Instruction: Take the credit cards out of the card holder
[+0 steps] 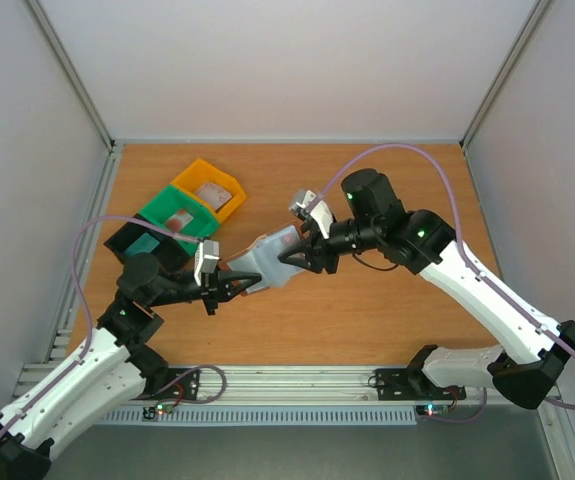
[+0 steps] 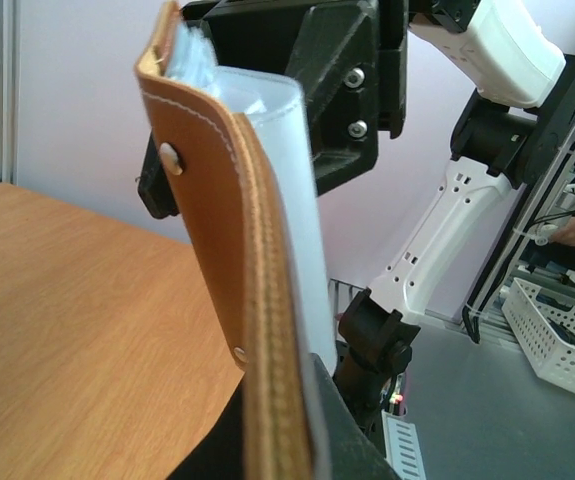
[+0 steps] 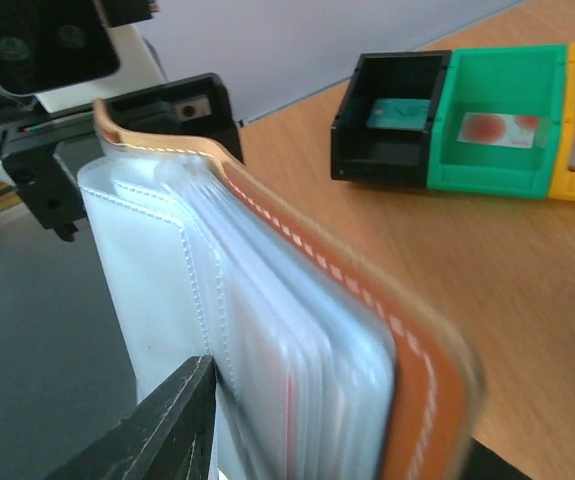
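My left gripper (image 1: pixel 229 287) is pressed tight on the near end of the card holder (image 1: pixel 267 262), propping it up over the table (image 1: pixel 367 320). My right gripper (image 1: pixel 302 258) is at the far end. One finger (image 3: pixel 172 425) is against the clear sleeves (image 3: pixel 267 300); I can't tell if it's pinching.

To do this well: hold the left firm, pinch only the credit card (image 3: pixel 289 400) edge, not the plastic, and pull straight along the pocket.

The right wrist view shows the sleeves and a red card sliver. The left wrist view shows the brown cover and snap (image 2: pixel 171 155), with the clear sleeves behind.
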Robot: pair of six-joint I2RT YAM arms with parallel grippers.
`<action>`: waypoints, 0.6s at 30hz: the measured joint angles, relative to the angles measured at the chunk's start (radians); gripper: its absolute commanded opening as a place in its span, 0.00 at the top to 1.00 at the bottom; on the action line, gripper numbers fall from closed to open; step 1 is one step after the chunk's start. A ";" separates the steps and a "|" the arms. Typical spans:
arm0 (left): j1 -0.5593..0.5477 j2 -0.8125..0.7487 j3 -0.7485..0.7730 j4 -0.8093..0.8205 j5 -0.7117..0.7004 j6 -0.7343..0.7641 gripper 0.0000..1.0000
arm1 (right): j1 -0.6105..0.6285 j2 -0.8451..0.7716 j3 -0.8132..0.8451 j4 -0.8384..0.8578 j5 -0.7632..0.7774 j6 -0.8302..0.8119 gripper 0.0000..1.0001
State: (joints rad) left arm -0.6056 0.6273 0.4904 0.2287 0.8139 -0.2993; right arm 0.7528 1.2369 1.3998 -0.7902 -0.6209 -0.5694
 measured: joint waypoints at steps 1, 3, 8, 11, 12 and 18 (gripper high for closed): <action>0.000 0.000 -0.001 0.001 -0.002 0.000 1.00 | 0.008 0.004 0.000 0.006 -0.009 0.004 0.60; 0.000 0.000 -0.001 0.001 -0.005 0.000 1.00 | 0.023 0.007 0.000 0.012 -0.014 0.008 0.58; 0.000 0.000 -0.001 0.001 -0.010 -0.003 1.00 | 0.063 0.022 0.000 0.021 -0.014 0.014 0.58; 0.000 0.000 -0.001 0.001 -0.011 -0.003 1.00 | 0.074 0.024 0.000 0.024 -0.011 0.017 0.57; 0.000 0.000 -0.001 0.001 -0.011 -0.003 1.00 | 0.075 0.024 0.000 0.025 -0.011 0.018 0.56; 0.000 0.000 -0.001 0.000 -0.017 -0.003 1.00 | 0.077 0.010 -0.005 0.026 -0.006 0.010 0.47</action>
State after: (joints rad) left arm -0.6056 0.6270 0.4892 0.2291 0.7967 -0.3027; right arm 0.8303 1.2472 1.3945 -0.7647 -0.6273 -0.5598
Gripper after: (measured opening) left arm 0.026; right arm 0.511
